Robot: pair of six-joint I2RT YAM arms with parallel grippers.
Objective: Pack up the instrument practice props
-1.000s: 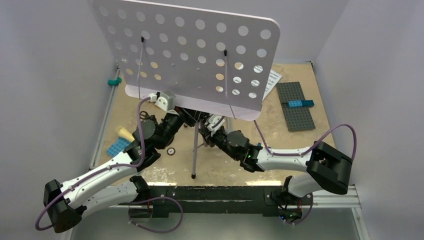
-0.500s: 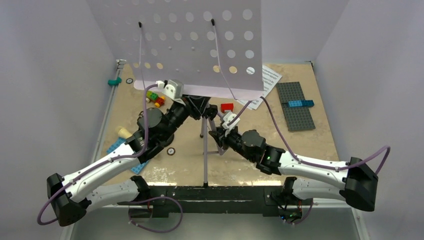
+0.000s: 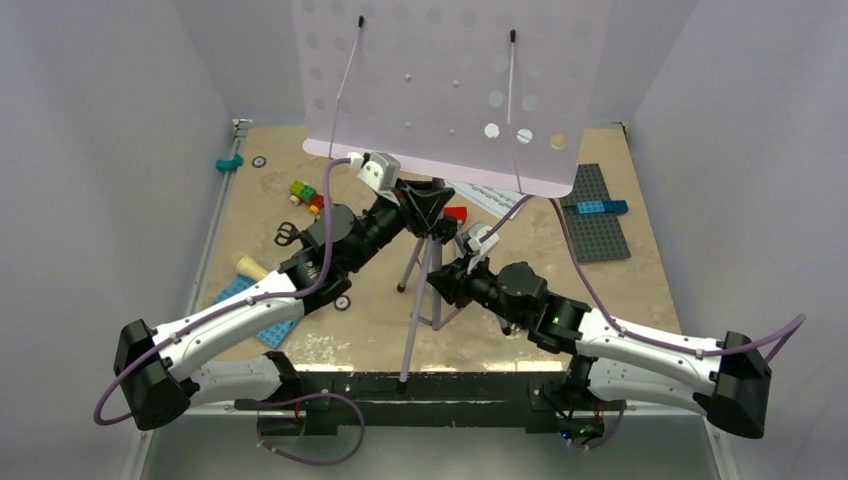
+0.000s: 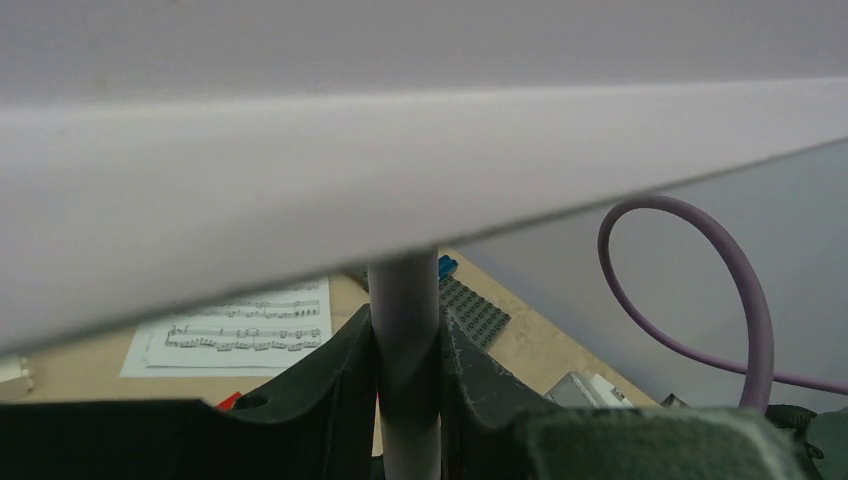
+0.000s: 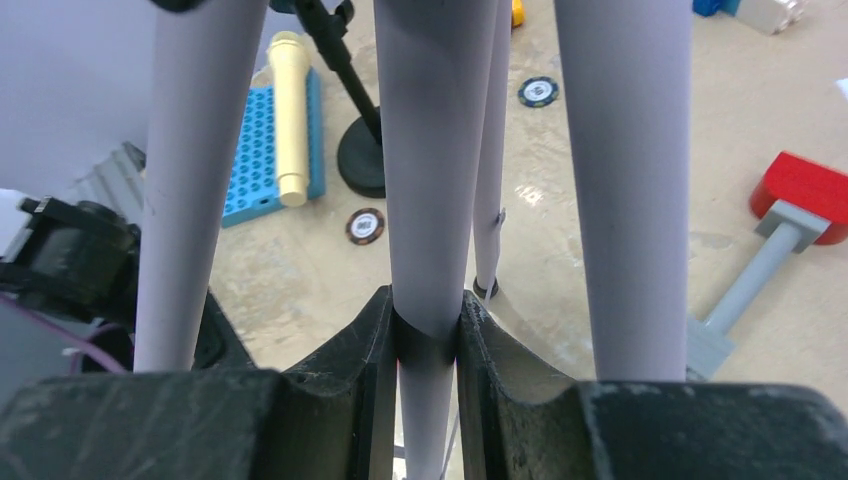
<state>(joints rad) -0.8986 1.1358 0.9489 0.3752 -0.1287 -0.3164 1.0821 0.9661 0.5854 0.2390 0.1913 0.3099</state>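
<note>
The lilac music stand (image 3: 450, 90) stands mid-table, its perforated desk high toward the back wall. My left gripper (image 3: 415, 207) is shut on the stand's pole (image 4: 405, 310) just beneath the desk. Lower down, my right gripper (image 3: 443, 285) is shut on the same stand's central tube (image 5: 428, 200), among the tripod legs. The cream-yellow microphone (image 5: 290, 110) lies on the table at the left, next to the black round-base mic stand (image 5: 360, 150). White sheet music (image 4: 245, 335) lies flat behind the stand, partly hidden by the desk.
A blue studded plate (image 3: 245, 300) lies near the left front. A grey plate (image 3: 595, 215) with a blue brick on it is at the right. Coloured bricks (image 3: 305, 193), a red block on a grey bar (image 5: 800, 190) and small round discs (image 5: 365, 225) are scattered about. Walls close in on both sides.
The music stand has moved right, its desk now higher in the view. Both arms have moved right with it. The left jaws have closed slightly on the pole.
</note>
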